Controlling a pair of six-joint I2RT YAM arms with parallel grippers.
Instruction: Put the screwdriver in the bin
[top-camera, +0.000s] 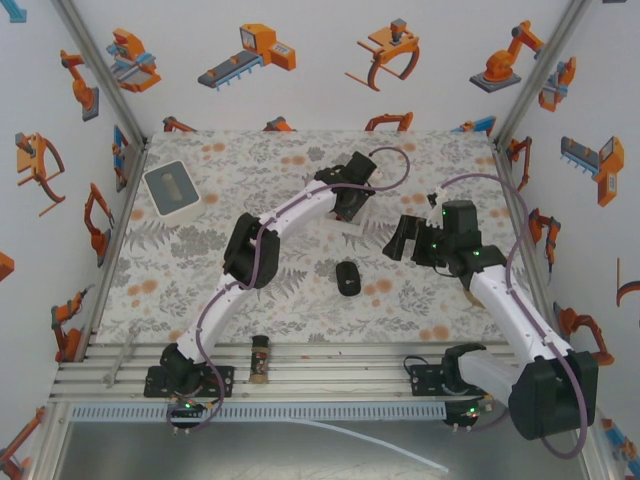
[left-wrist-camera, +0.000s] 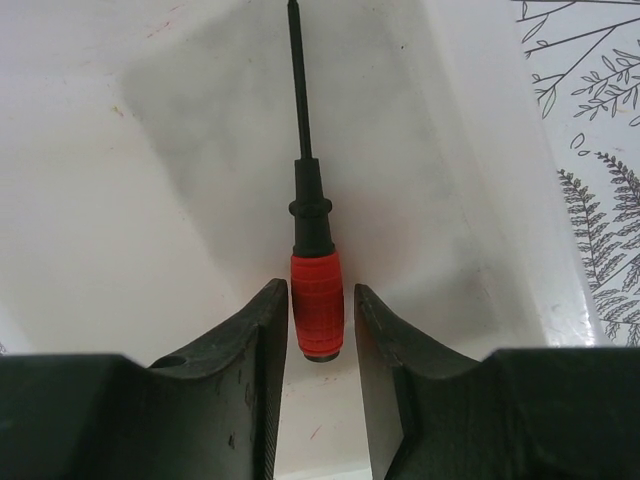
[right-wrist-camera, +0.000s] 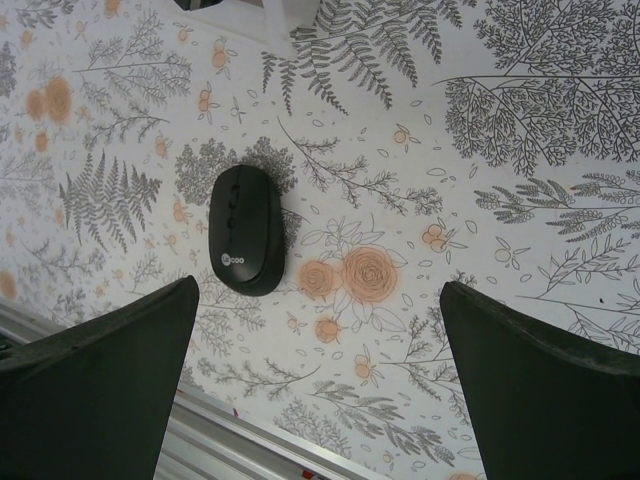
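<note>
- The bin (left-wrist-camera: 120, 200), a whitish shallow tray, is seen beneath the left claw (left-wrist-camera: 320, 290). One thing is held in it: the screwdriver (left-wrist-camera: 311, 215), laid flat on the tray floor.
- Farther off, at the far left of the table (right-wrist-camera: 480, 200), a white square box (top-camera: 184, 208) with a grey inside is set. What seems to be a small pale roll is lodged in it.
- Writing is found on the black mouse (right-wrist-camera: 247, 230) alone. A small white logo is printed near its rounded end, and the letters "coo" can be read after a round mark.
- The red handle of the screwdriver is placed between the two fingers of the left claw, with the thin black shaft pointed straight away from them.
- The left claw is kept narrow. The left finger is set just beside the handle, and a strip of bare tray is seen between the handle and the right finger.
- The right claw (right-wrist-camera: 318, 283) is spread wide above the patterned table and nothing is gripped. The mouse is seen just beyond its left finger.
</note>
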